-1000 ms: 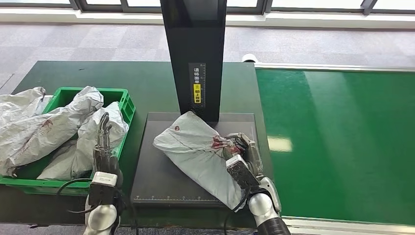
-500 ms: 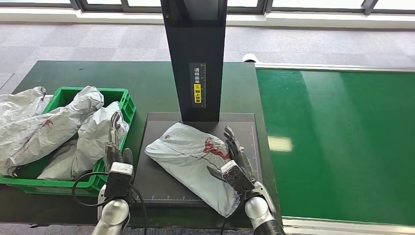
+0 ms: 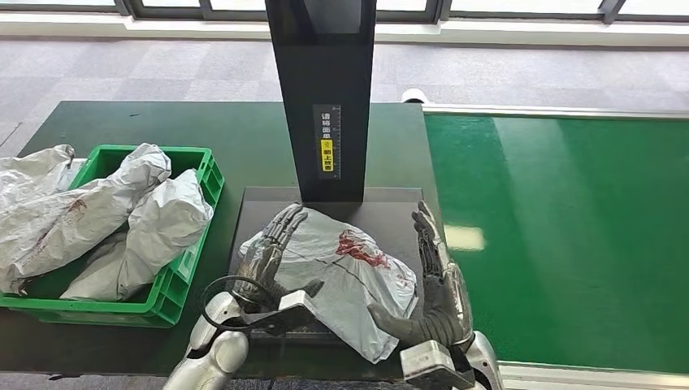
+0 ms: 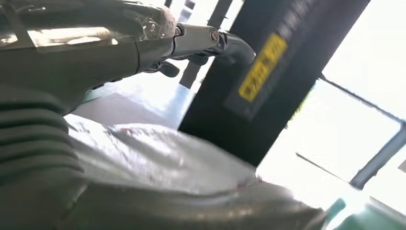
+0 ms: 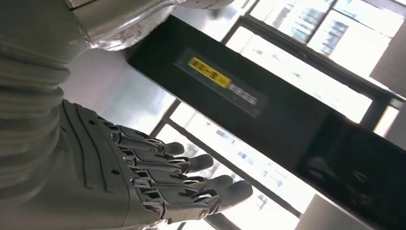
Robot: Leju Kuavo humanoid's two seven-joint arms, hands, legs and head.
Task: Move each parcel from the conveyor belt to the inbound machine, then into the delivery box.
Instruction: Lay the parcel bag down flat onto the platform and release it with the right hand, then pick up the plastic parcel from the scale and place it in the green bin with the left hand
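Both robot hands flank a grey parcel (image 3: 341, 272) on the inbound machine's black plate (image 3: 390, 213): left robot hand (image 3: 272, 252) rests outstretched against it, right robot hand (image 3: 435, 280) spread wide beside it, grasping nothing. A yellow label (image 3: 327, 151) ahead reads 'place facing up' in Chinese.

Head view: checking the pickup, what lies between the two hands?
The grey parcel on the scanner platform lies between the left hand and right hand.

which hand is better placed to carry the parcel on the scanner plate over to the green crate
Left, probably. The left hand lies against the parcel on the side facing the green crate. The right hand stands open on the conveyor side, farther from the crate. Since both flank the parcel, a two-handed lift is also plausible.
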